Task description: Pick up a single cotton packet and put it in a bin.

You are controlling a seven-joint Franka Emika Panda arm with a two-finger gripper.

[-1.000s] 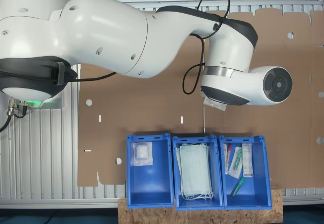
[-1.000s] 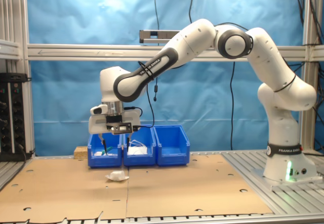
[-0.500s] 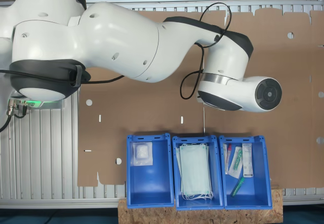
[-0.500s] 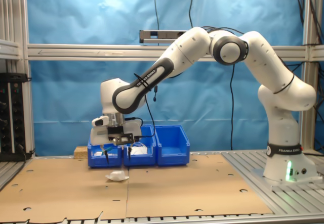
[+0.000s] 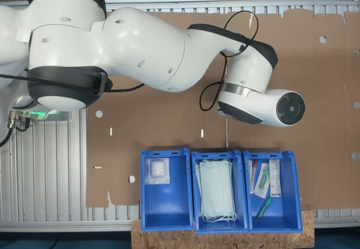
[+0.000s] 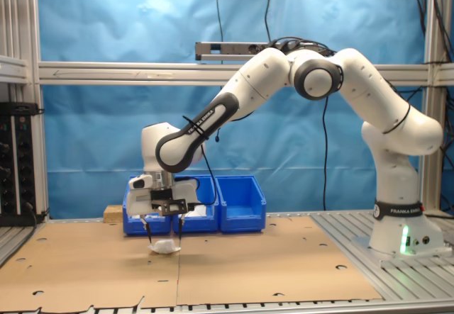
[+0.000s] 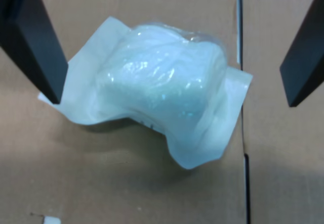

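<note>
On the cardboard (image 6: 234, 264), between the spread fingers (image 7: 35, 47) of the gripper (image 6: 162, 234), lies the packet (image 7: 162, 90), ungrasped, its long axis running finger to finger. It is white, puffy, with crinkled flat edges. Bins (image 5: 166, 190): another packet (image 5: 158, 171); masks (image 5: 216, 190); narrow wrapped items (image 5: 269, 181).

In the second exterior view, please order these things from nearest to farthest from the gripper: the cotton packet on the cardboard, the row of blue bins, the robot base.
1. Cotton packet: on the cardboard, between the open fingers of the gripper.
2. Blue bins: just behind the gripper.
3. Robot base: far at the second exterior view's right.
</note>
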